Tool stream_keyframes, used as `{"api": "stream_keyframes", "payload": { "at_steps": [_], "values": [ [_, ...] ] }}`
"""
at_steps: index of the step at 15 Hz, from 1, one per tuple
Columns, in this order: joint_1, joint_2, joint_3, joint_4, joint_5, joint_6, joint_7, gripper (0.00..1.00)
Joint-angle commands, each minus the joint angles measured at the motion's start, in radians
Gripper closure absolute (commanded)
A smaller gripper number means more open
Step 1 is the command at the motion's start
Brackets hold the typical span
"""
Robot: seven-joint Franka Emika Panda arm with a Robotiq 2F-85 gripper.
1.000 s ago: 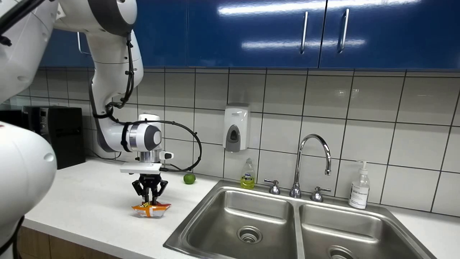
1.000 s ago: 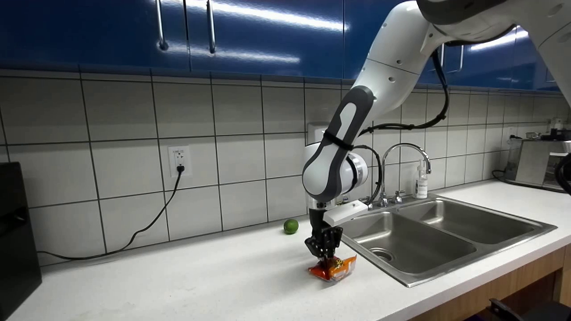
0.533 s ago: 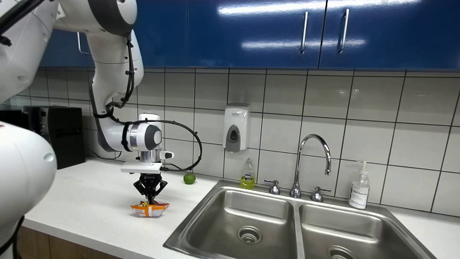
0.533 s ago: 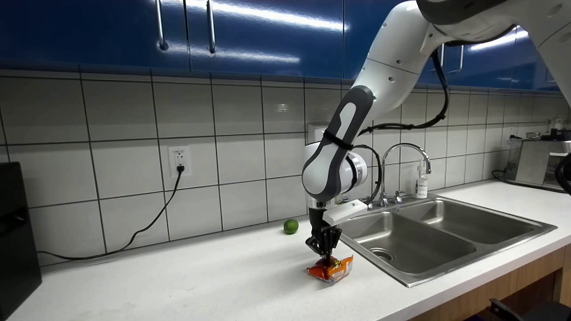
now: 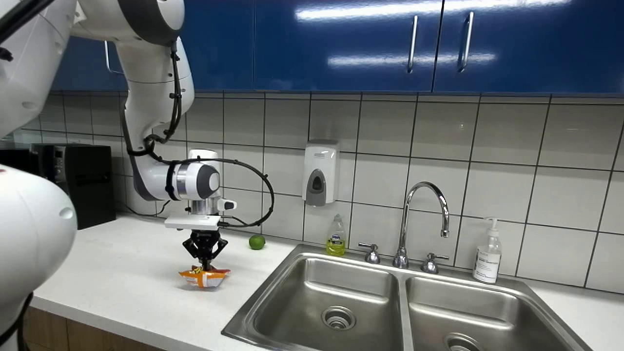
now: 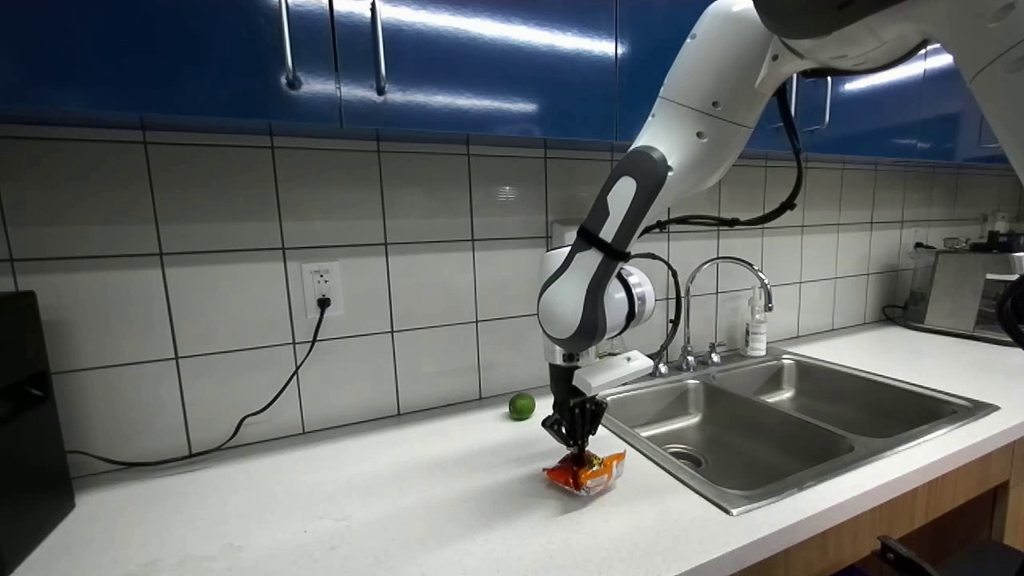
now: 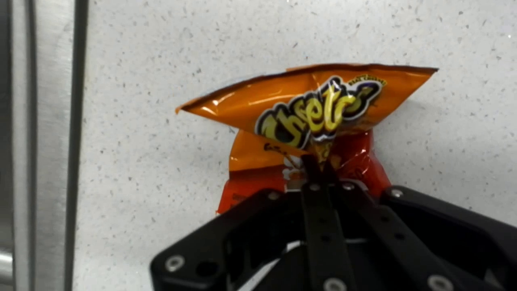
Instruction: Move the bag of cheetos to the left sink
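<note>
Lifting seems the step; the hand (image 7: 320,169) pinches the bag of cheetos (image 7: 319,113) near its middle. Grip firmly; rise well clear before crossing to the left sink (image 5: 292,297).

Looks like a kitchen. Has a double sink (image 5: 404,304) let into a white counter (image 5: 126,273) between front and back edges, a faucet (image 5: 403,231) and dish soap (image 5: 336,242) near the back edge, wooden panels (image 5: 95,340) below the front edge, blue cabinets (image 5: 346,38) overhead.
</note>
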Motion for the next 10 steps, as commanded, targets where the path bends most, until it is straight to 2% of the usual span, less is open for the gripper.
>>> {"api": "stream_keyframes", "payload": {
  "at_steps": [1,10],
  "values": [
    [-0.005,-0.092,0.018,-0.001,0.022,-0.054,0.017,1.00],
    [-0.044,-0.202,0.005,-0.018,0.072,-0.095,0.024,1.00]
  ]
}}
